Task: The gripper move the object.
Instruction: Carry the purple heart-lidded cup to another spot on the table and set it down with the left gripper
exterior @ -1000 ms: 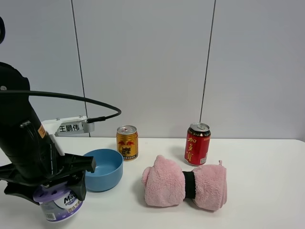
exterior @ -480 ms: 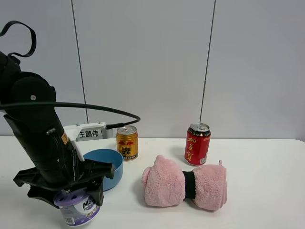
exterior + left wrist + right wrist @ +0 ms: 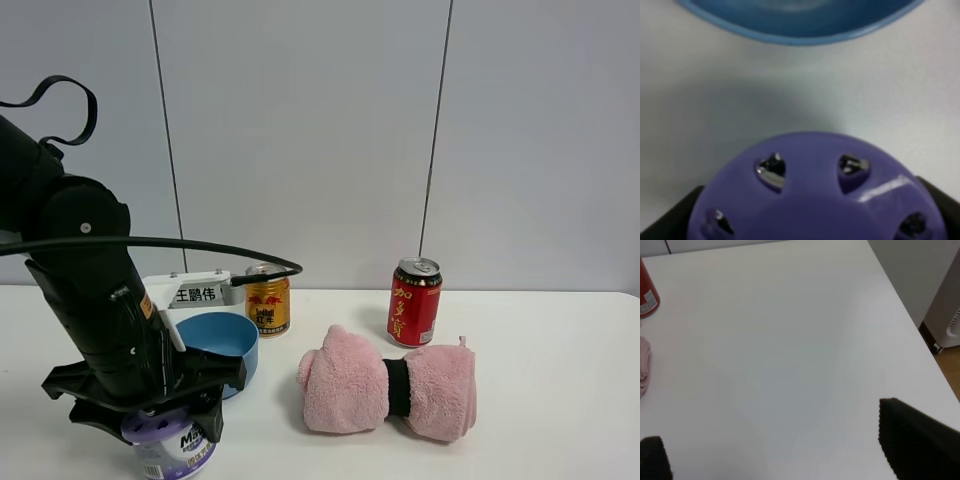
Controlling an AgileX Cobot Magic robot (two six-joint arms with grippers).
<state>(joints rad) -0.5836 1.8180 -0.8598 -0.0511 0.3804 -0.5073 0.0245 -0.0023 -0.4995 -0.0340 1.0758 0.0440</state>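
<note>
The left gripper (image 3: 148, 418) is closed around a squat tub (image 3: 172, 452) with a lilac-purple lid, one black finger (image 3: 667, 220) pressed against each side just under the lid. The tub is upright at the front left of the white table (image 3: 560, 400), just in front of the blue bowl (image 3: 228, 343). Its base is cut off by the picture's edge, so I cannot tell whether it stands on the table or hangs just above it. In the left wrist view the pierced lid fills the foreground, with the bowl's rim beyond it. A gold drink can (image 3: 268, 302) stands behind the bowl. A red drink can (image 3: 414, 302) stands further right, behind a rolled pink towel (image 3: 345, 385) bound by a black band. The right gripper (image 3: 785, 450) is spread wide over bare table and grasps nothing.
</note>
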